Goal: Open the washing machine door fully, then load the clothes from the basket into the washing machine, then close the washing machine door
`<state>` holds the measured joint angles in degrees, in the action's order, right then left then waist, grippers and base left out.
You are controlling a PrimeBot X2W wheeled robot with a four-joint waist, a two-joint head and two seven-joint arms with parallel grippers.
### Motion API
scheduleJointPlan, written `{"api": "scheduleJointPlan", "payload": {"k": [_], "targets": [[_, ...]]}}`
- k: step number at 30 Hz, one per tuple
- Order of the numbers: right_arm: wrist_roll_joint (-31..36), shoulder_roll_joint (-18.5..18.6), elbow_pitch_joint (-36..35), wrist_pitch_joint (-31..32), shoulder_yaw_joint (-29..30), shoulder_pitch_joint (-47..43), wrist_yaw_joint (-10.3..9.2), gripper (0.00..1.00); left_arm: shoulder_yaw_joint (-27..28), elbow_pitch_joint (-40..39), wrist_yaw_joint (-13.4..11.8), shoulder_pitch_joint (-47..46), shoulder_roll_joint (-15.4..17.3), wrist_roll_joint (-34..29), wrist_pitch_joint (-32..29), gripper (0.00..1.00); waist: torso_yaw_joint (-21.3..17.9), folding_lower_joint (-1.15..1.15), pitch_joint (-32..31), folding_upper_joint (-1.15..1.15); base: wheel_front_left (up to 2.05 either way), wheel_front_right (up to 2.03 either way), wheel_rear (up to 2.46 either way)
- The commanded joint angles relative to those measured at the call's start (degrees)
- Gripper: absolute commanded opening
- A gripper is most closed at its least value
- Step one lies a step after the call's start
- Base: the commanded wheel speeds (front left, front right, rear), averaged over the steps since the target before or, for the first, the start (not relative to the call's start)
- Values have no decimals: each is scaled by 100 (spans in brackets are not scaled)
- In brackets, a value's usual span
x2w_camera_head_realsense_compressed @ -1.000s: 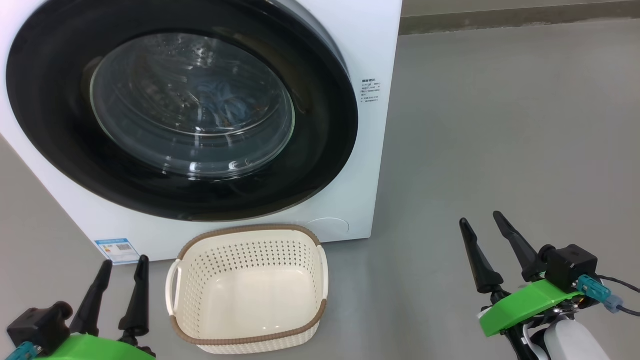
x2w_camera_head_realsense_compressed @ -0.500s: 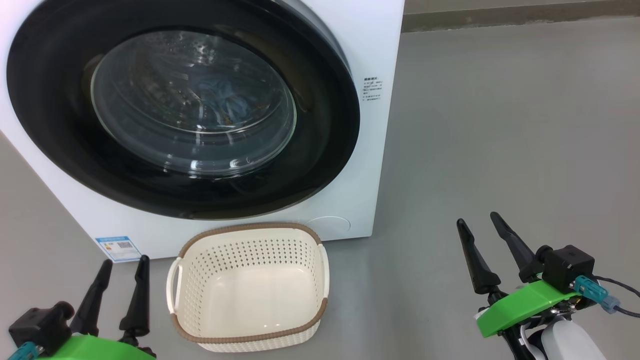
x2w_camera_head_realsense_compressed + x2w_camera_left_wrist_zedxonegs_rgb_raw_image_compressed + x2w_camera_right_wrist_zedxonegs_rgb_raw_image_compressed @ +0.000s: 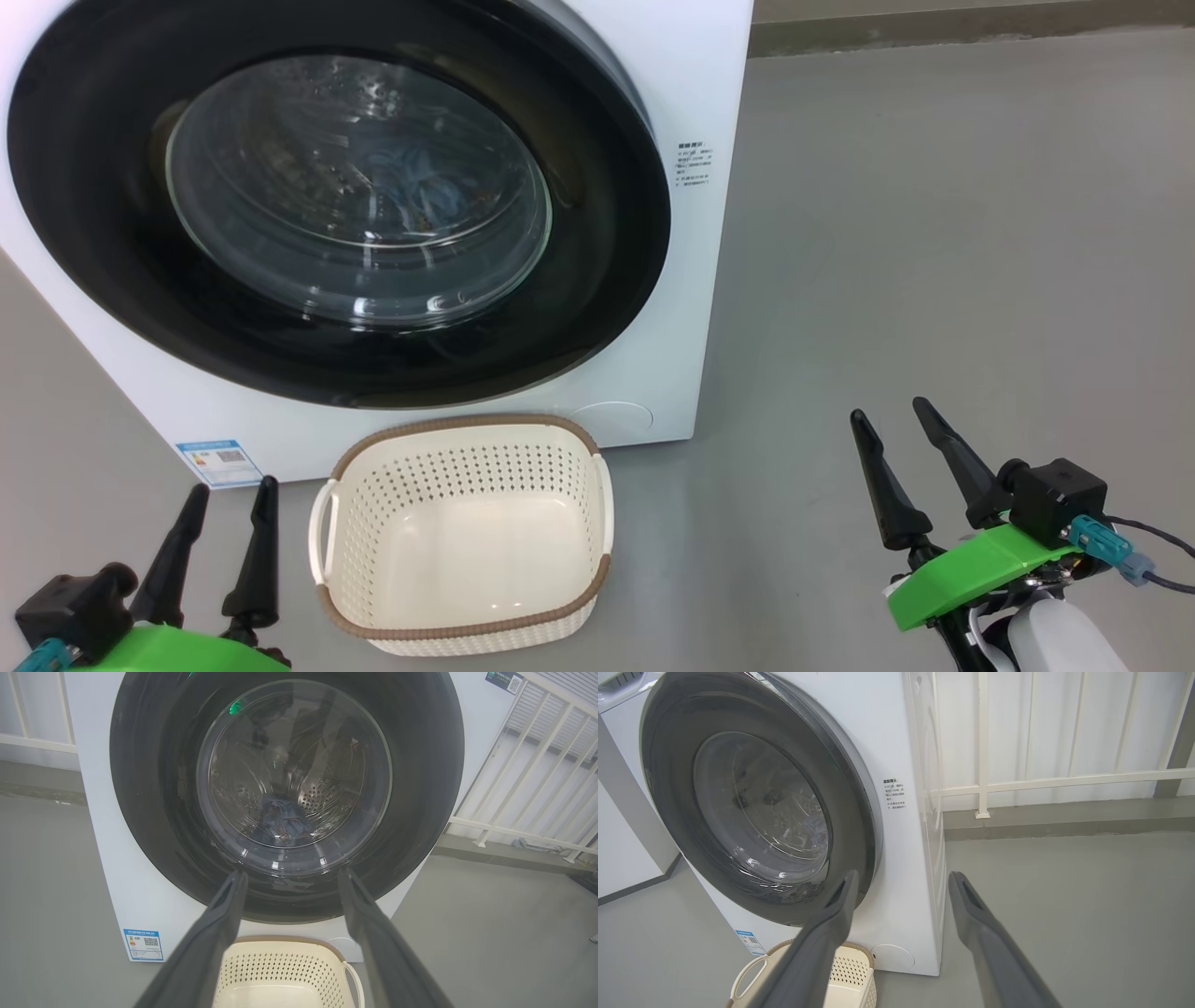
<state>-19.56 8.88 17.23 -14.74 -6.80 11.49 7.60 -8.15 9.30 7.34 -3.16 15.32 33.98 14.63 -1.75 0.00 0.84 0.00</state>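
Note:
The white washing machine (image 3: 695, 84) stands ahead with its round black-rimmed door (image 3: 597, 233) shut flat against the front. Through the glass, light blue clothes (image 3: 415, 191) lie in the steel drum, also seen in the left wrist view (image 3: 282, 821). The cream basket (image 3: 467, 425) sits on the floor below the door, with nothing inside it. My left gripper (image 3: 235, 487) hangs open left of the basket, pointing at the door (image 3: 289, 765). My right gripper (image 3: 888, 410) is open over bare floor, right of the machine, and holds nothing (image 3: 903, 875).
A blue label sticker (image 3: 218, 462) marks the machine's lower left front. White railing (image 3: 980, 742) runs behind and to the right of the machine. Grey floor (image 3: 934, 233) stretches open to the right.
The head view has shifted slightly. Door, basket and both grippers keep their places.

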Motion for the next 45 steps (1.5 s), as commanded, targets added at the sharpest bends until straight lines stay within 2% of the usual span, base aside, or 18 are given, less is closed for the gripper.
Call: {"api": "scheduleJointPlan", "payload": {"k": [1,2,3,9,13,18,45], "targets": [[73,-17,-129,-26,-118,-34,-11,100,244,-140,14,-101,118,-30,37,100,-1,0,8,0,0,0,0],[73,-18,-130,-26,-116,-31,-11,100,246,-139,14,-105,116,-28,37,100,-3,0,11,0,0,0,0],[0,-6,0,0,1,0,0,0,6,1,0,0,-2,1,0,0,-3,0,11,0,0,0,0],[-167,-50,206,42,12,-93,0,0,-41,193,-2,84,-179,123,-42,0,1,1,12,0,0,0,0],[-401,-67,182,110,54,-114,-1,0,4,195,-1,78,-211,313,-107,0,7,13,-3,0,0,0,0],[-692,-88,165,194,106,-131,-1,0,61,212,-1,61,-251,549,-188,0,14,1,4,0,0,0,0],[-2256,-206,53,650,395,-222,-3,0,381,278,3,-30,-475,1814,-634,0,52,0,-11,0,0,0,0]]}}
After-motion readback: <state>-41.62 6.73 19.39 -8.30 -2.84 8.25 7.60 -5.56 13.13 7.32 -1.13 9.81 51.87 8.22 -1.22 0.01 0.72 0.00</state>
